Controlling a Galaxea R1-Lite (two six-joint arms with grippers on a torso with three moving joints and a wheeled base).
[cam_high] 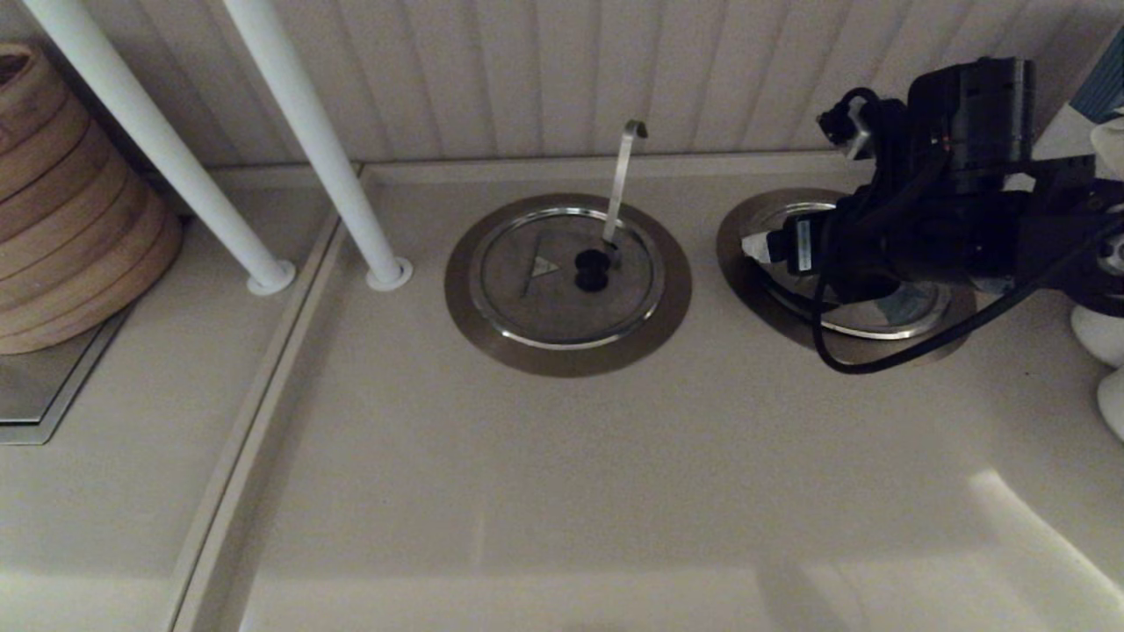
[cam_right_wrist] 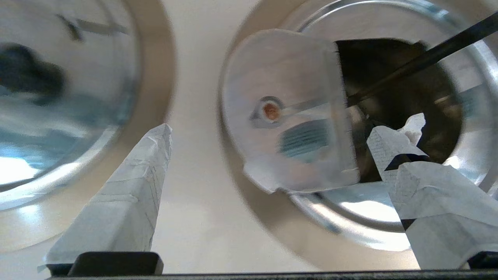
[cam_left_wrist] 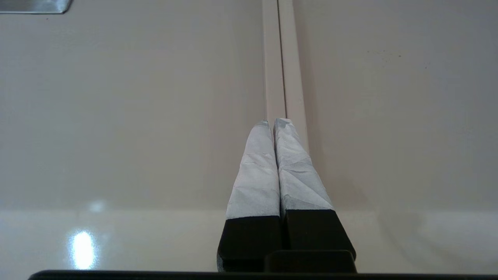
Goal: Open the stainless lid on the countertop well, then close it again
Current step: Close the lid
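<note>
The stainless lid [cam_right_wrist: 288, 112] is folded up at its middle. Its raised half shows its underside, with a small rivet and a bluish patch. Behind it the countertop well [cam_right_wrist: 393, 85] gapes dark inside its bright rim, and the brownish flange [cam_high: 746, 263] lies around it. My right gripper [cam_right_wrist: 272, 131] is open, with the raised half standing between its taped fingers [cam_right_wrist: 132, 194], unclamped. In the head view the right arm [cam_high: 931, 219] covers most of this well. My left gripper [cam_left_wrist: 274, 124] is shut on nothing, low over the counter seam, and out of the head view.
A like lid [cam_high: 566, 272] with a curled-hook ladle handle [cam_high: 623, 175] lies flat in the middle ring. Two white poles [cam_high: 316, 149] stand at the back left beside stacked bamboo steamers [cam_high: 61, 202]. White objects [cam_high: 1102, 333] crowd the right edge. A black cable [cam_high: 878, 360] loops over the flange.
</note>
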